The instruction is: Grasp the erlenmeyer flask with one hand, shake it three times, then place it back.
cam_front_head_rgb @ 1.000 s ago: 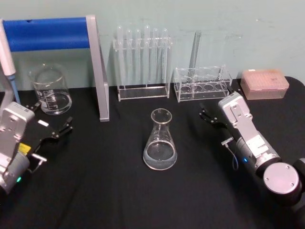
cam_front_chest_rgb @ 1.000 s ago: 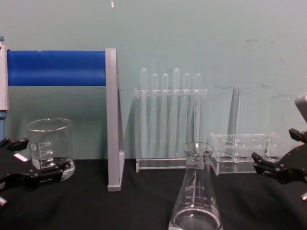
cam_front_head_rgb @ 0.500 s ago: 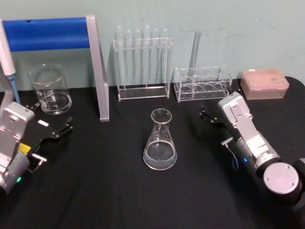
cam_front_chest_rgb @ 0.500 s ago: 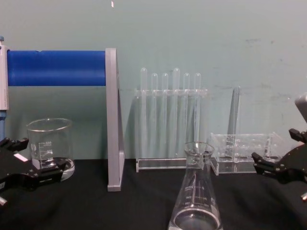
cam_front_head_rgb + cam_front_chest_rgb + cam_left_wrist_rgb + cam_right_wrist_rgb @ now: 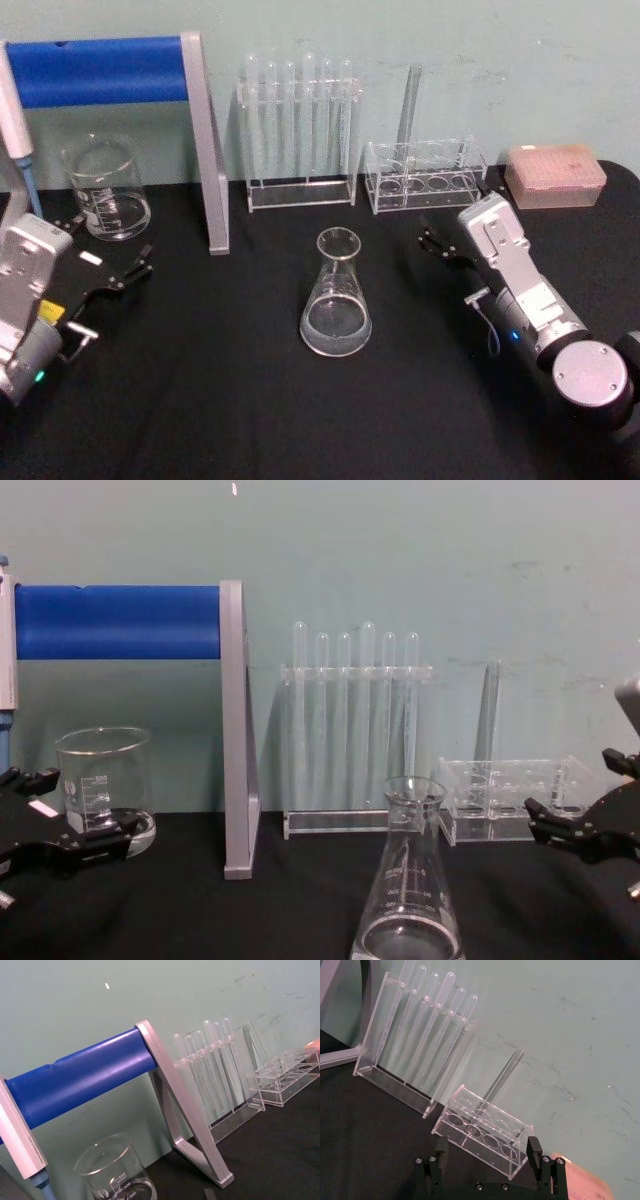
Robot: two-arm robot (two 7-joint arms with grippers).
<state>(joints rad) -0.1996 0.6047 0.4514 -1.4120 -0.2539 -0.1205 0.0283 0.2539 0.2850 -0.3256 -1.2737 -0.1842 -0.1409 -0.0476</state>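
Observation:
The erlenmeyer flask [image 5: 336, 300] stands upright on the black table, near the middle, clear glass with a wide base and narrow neck; in the chest view the flask [image 5: 408, 880] is close in front. My left gripper [image 5: 110, 245] rests low at the table's left, open and holding nothing, well left of the flask. My right gripper [image 5: 457, 215] sits at the right, open and holding nothing, a hand's width right of the flask. In the right wrist view its two fingers [image 5: 534, 1149] stand wide apart, facing the low rack.
A glass beaker [image 5: 105, 190] stands just behind the left gripper. A grey stand with a blue roll [image 5: 205, 140], a tall test tube rack [image 5: 300, 130], a low clear rack [image 5: 425, 175] and a pink tip box [image 5: 555, 175] line the back. A pipette [image 5: 15, 120] hangs far left.

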